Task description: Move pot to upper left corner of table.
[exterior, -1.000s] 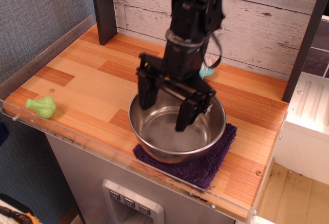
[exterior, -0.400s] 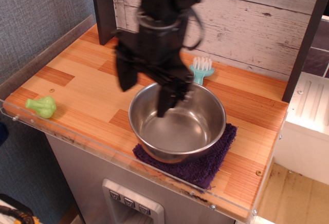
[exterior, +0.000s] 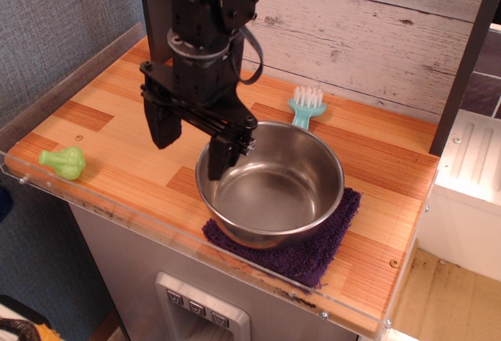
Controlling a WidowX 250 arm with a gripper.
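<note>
The shiny steel pot sits on a dark purple cloth at the front middle of the wooden table. My black gripper hangs open just left of the pot. One finger is over bare table. The other finger is at the pot's left rim, partly in front of it. The gripper holds nothing.
A green toy lies at the front left edge. A teal brush lies behind the pot. A dark post stands at the back left. A clear acrylic rim edges the table.
My gripper has moved left, from over the pot's inside to its left rim, and it is at about the same height. The pot has not moved.
</note>
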